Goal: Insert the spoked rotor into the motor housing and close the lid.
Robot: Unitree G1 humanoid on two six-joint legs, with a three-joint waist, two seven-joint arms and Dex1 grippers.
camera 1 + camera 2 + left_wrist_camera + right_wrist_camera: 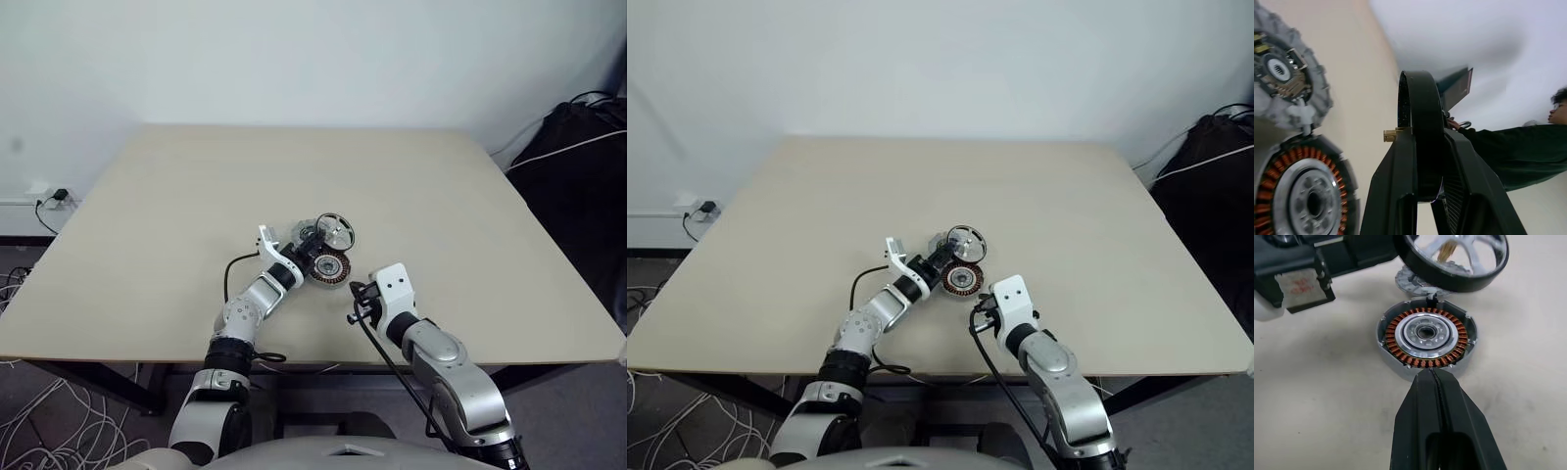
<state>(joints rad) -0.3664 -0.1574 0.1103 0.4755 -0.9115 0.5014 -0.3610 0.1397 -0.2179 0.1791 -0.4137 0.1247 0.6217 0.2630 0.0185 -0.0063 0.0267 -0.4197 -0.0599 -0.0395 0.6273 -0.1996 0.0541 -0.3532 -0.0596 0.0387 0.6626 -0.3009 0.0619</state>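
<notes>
rotor: your left gripper is clamped on the spoked rotor, one finger on each side of the black rim. The wheel hangs above the table, just past the motor housing and not over its bore.
rotor handling: likely a rigid metal part, moderate weight for its size. The smooth rim could slip or twist in a two-point pinch, so keep the hold on the rim and stay off the spokes and the brass shaft stub.
housing: it sits flat on the table with the copper windings up and the silver bearing centre open. The windings look fragile, so a tilted drop could scrape them. Expect magnetic pull near seating; that is my guess.
right gripper: your right gripper is fully closed with nothing in it. Its tip is above the table, just short of the housing's near wall; it isn't touching. It looks placed to brace the housing.
lid: the lid lies flat just behind the housing, touching or nearly touching it, partly under the rotor.
room: open tabletop on all sides, with the edges well away. The tight spot is the cluster itself, rotor, lid and both grippers close together.
bystander: a person sits beyond the table, well apart.
</notes>
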